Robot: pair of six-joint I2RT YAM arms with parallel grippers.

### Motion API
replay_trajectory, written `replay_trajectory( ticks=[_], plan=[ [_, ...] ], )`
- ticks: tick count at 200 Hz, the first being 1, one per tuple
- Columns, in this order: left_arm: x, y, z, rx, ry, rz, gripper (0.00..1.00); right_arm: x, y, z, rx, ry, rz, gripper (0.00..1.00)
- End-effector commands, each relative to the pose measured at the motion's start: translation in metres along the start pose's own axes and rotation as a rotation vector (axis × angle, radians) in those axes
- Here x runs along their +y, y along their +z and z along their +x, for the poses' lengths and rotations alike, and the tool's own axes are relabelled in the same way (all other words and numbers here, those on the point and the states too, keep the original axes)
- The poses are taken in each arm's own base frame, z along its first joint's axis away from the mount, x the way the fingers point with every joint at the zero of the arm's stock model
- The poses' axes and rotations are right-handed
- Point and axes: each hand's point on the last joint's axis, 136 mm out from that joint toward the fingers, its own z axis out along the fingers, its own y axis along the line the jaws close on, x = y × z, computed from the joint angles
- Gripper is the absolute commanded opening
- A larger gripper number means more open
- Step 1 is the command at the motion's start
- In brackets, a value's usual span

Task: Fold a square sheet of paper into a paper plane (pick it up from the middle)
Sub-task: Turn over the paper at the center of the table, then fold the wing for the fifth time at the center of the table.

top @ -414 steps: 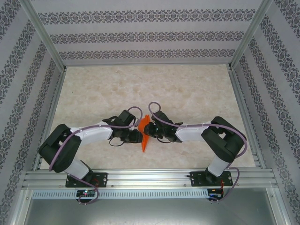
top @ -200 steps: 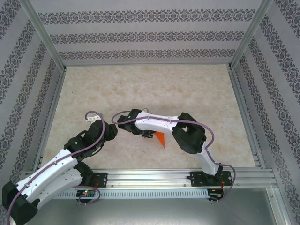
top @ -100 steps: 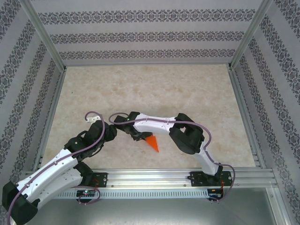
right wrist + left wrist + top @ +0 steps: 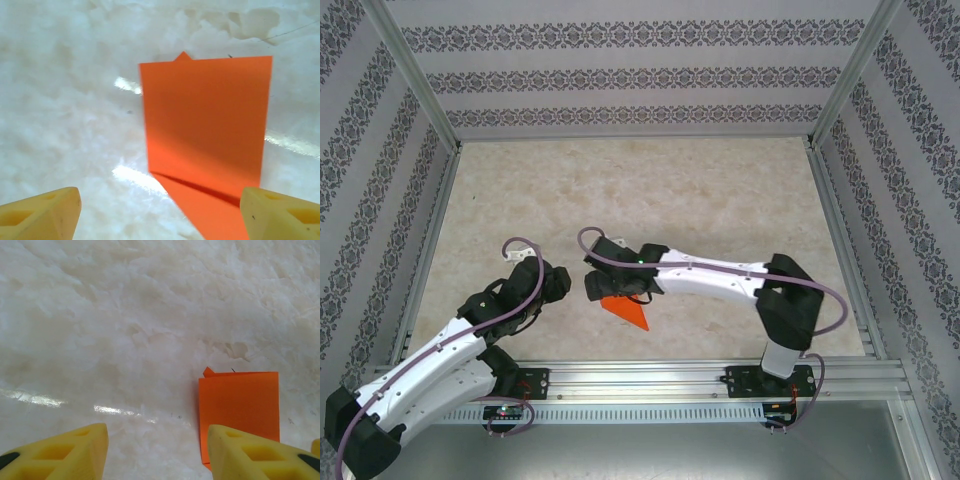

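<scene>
1. The bright orange folded paper plane [image 4: 626, 311] is lying on the pale marbled table [image 4: 720, 190], near-centre; folding seems still under way;
2. the right gripper [image 4: 160, 215] is hovering above it, the left gripper [image 4: 157, 450] just left; both parted, empty;
3. next, likely: closing the right gripper.

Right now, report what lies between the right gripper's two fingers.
The folded orange paper, lying on the table, shown in the right wrist view.

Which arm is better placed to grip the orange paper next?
Right. The orange paper lies centred between the open fingers of the right gripper; the left gripper, also open, has it off to one side.
</scene>
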Motion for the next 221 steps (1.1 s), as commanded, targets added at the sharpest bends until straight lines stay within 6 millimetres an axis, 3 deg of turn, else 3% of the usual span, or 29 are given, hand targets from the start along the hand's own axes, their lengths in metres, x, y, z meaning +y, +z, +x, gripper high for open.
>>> replay_trajectory(
  ticks=[1, 7, 26, 57, 92, 221],
  plan=[
    [-0.002, 0.001, 0.002, 0.023, 0.013, 0.006, 0.56, 0.014, 0.004, 0.0, -0.023, 0.034, -0.189, 0.76],
    [-0.003, 0.001, 0.003, 0.028, 0.016, 0.01, 0.56, 0.013, 0.004, 0.002, -0.027, 0.043, -0.215, 0.7],
    [-0.008, 0.004, 0.007, 0.055, 0.037, 0.028, 0.56, -0.007, 0.006, 0.007, -0.023, 0.103, -0.215, 0.38],
    [-0.021, 0.017, 0.026, 0.157, 0.061, 0.079, 0.56, -0.016, 0.013, 0.012, -0.003, 0.161, -0.301, 0.18],
    [-0.032, 0.031, 0.046, 0.267, 0.058, 0.108, 0.55, -0.026, 0.025, 0.016, 0.021, 0.182, -0.315, 0.14],
    [-0.059, 0.049, 0.072, 0.436, 0.057, 0.202, 0.58, -0.066, 0.057, 0.044, 0.043, 0.307, -0.334, 0.16]
  ],
)
